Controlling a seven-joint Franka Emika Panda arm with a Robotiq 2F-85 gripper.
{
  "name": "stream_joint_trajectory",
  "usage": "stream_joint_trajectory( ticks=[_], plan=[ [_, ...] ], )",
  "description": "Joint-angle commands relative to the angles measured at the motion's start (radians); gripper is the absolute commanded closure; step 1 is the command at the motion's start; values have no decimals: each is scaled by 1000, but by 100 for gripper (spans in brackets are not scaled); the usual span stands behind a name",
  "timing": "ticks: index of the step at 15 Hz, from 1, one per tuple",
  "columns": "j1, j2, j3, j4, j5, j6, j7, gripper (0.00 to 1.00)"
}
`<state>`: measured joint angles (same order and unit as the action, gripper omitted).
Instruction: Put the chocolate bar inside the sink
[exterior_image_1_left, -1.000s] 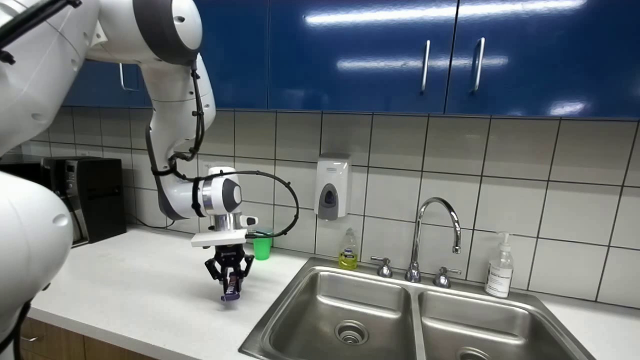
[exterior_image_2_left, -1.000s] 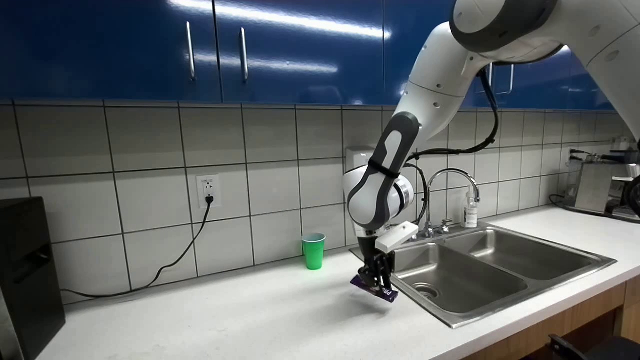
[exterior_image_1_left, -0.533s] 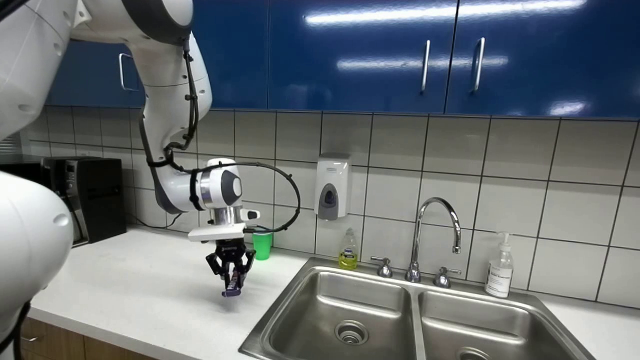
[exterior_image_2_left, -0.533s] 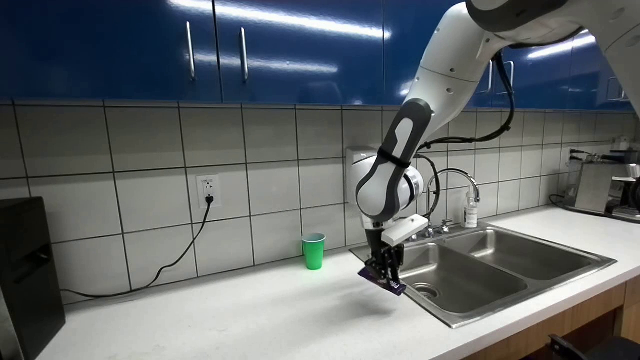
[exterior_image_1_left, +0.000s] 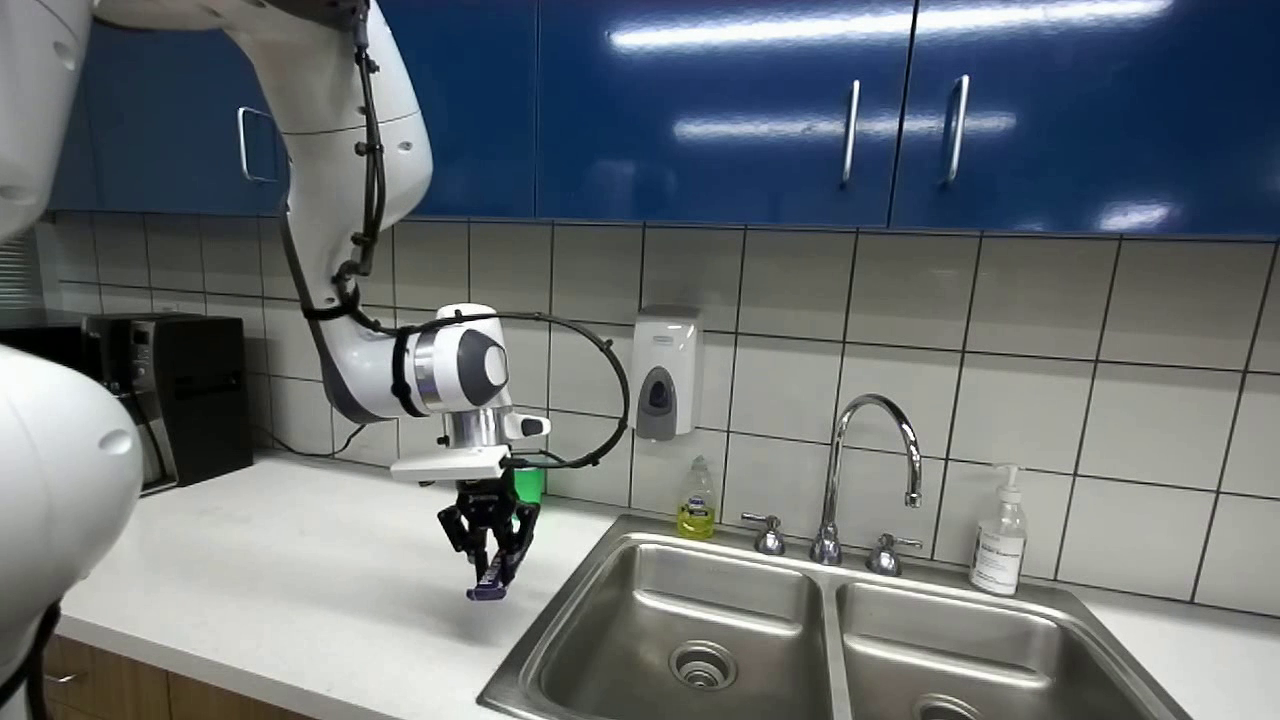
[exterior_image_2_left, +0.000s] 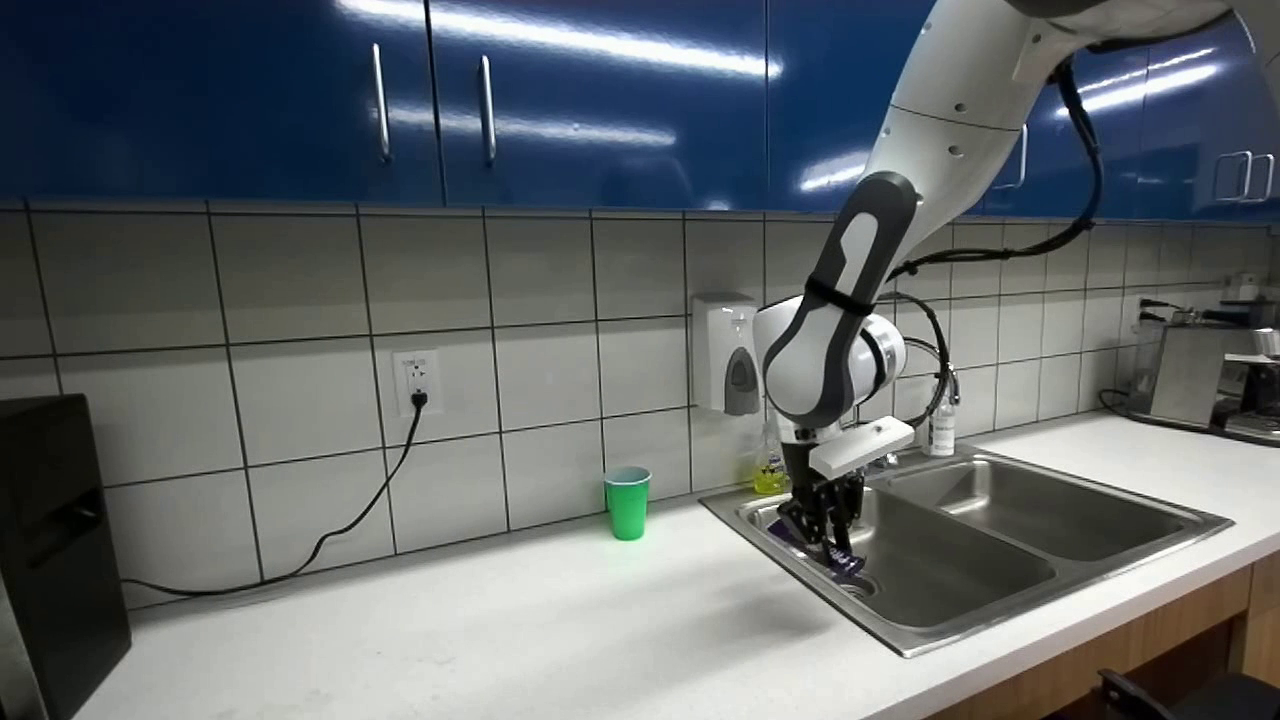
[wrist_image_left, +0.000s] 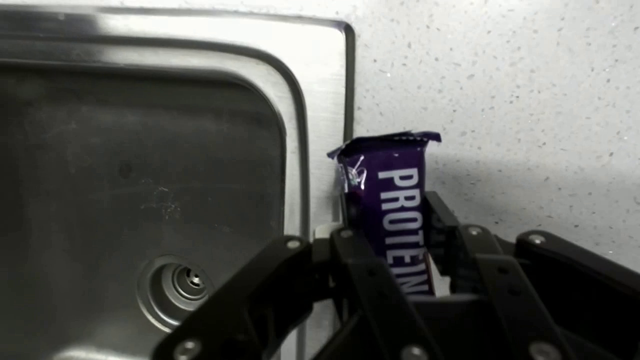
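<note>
purple bar (wrist_image_left: 387, 200) in hand (wrist_image_left: 393, 214), now nearer sink (wrist_image_left: 322, 100)

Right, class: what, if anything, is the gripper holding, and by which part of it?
The gripper holds the purple-wrapped bar by its long sides, partway along; in the wrist view one end juts out free.

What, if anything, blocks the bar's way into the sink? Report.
Nothing visible blocks it. The gripper holds the bar above the counter; only the sink's rim lies between it and the nearer basin. The cup stands back by the wall.
</note>
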<state>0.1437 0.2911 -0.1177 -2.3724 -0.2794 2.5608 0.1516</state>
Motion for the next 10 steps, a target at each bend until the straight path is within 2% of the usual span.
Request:
stream_joint_trajectory(
  ticks=[1,5,10],
  plan=[
    [-44,-76,-26,-81,-34,34,45,90],
    [-99,-86,-59,-98,-28,46,21,90],
    [-187,-46,-89,-45,-3,48,-52,90]
  ],
)
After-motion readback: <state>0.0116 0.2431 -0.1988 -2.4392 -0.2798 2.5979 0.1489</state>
